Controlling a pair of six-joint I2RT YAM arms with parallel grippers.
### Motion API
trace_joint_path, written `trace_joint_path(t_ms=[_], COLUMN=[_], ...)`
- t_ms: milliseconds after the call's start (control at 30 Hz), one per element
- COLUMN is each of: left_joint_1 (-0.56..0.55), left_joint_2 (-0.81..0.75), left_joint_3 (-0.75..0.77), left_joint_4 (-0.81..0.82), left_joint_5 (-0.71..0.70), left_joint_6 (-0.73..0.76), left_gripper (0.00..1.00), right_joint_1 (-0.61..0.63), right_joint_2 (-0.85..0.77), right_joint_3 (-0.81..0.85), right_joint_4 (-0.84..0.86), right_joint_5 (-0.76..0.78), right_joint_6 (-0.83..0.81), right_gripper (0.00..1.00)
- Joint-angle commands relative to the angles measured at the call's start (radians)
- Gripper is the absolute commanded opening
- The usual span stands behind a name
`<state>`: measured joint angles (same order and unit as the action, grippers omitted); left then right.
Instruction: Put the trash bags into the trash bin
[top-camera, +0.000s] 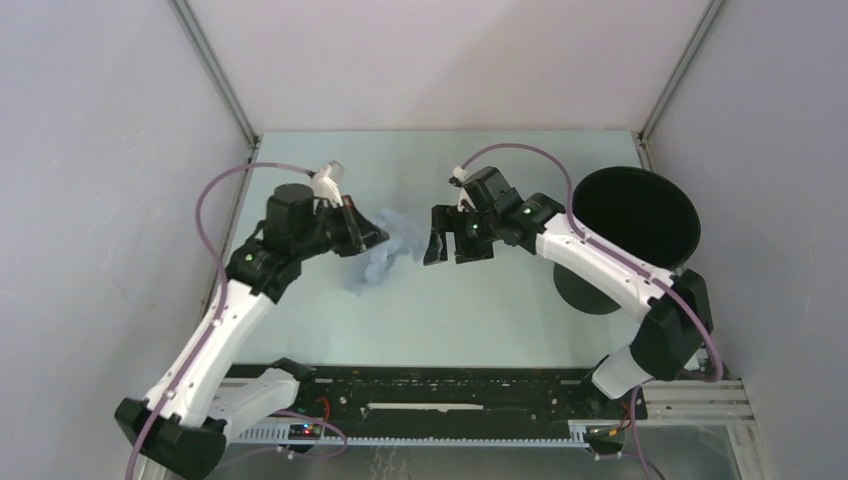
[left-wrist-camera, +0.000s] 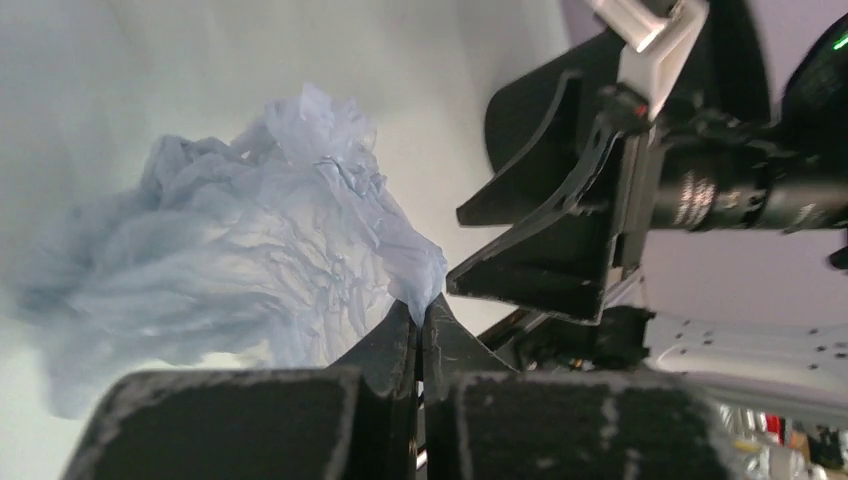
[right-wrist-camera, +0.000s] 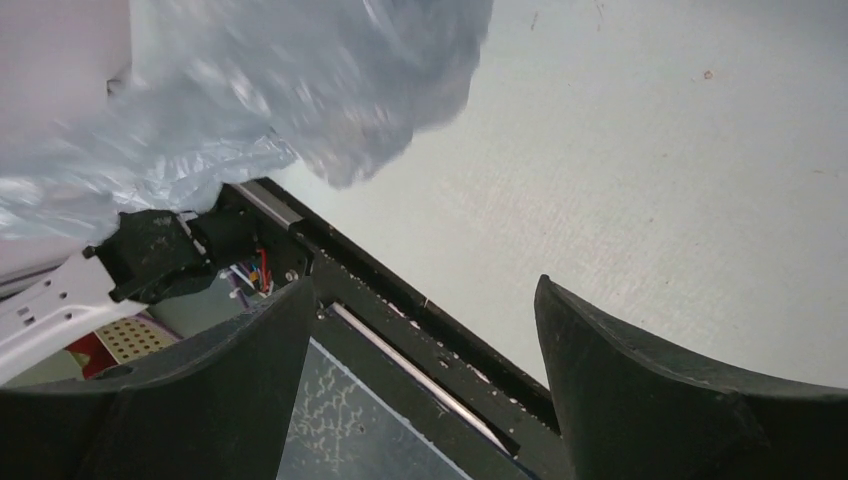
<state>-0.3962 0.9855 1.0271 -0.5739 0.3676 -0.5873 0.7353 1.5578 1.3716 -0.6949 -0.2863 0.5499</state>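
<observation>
The trash bag (top-camera: 383, 252) is a crumpled, filmy pale blue-grey bundle hanging a little left of the table's middle. My left gripper (top-camera: 374, 238) is shut on one pinched corner of it; in the left wrist view that corner sits between the closed fingertips of the gripper (left-wrist-camera: 421, 305), and the rest of the bag (left-wrist-camera: 250, 250) billows beyond. My right gripper (top-camera: 446, 246) faces the bag from the right, open, nothing between its fingers (right-wrist-camera: 270, 340). The bag (right-wrist-camera: 250, 90) fills that view's upper left. The black trash bin (top-camera: 620, 200) stands upright at the far right, behind the right arm.
A black rail (top-camera: 430, 385) runs along the near table edge between the arm bases and also shows under the right gripper as a rail (right-wrist-camera: 430, 330). White enclosure walls close in the table on three sides. The right gripper's fingers (left-wrist-camera: 540, 270) loom close beside the left gripper.
</observation>
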Motion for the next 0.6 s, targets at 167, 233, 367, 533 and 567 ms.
trace_joint_path(t_ms=[167, 233, 367, 533, 567], left_joint_1=[0.0, -0.001, -0.001, -0.002, -0.005], left_joint_2=[-0.054, -0.03, -0.016, -0.062, -0.073], left_joint_3=[0.172, 0.206, 0.241, 0.168, 0.133], left_joint_4=[0.069, 0.105, 0.197, 0.362, 0.449], left_joint_5=[0.044, 0.11, 0.214, 0.261, 0.274], left_joint_6=[-0.25, -0.28, -0.315, -0.426, -0.486], left_gripper=[0.0, 0.0, 0.0, 0.0, 0.0], right_joint_1=[-0.016, -0.02, -0.028, -0.026, -0.022], right_joint_2=[-0.24, -0.267, -0.275, -0.279, -0.281], right_joint_3=[-0.088, -0.092, -0.094, -0.132, -0.136], right_joint_4=[0.15, 0.184, 0.18, 0.174, 0.167], right_joint_5=[-0.02, -0.055, -0.084, -0.041, -0.006], right_joint_6=[-0.042, -0.043, 0.002, 0.108, 0.11], right_gripper=[0.91, 0.92, 0.92, 0.91, 0.91])
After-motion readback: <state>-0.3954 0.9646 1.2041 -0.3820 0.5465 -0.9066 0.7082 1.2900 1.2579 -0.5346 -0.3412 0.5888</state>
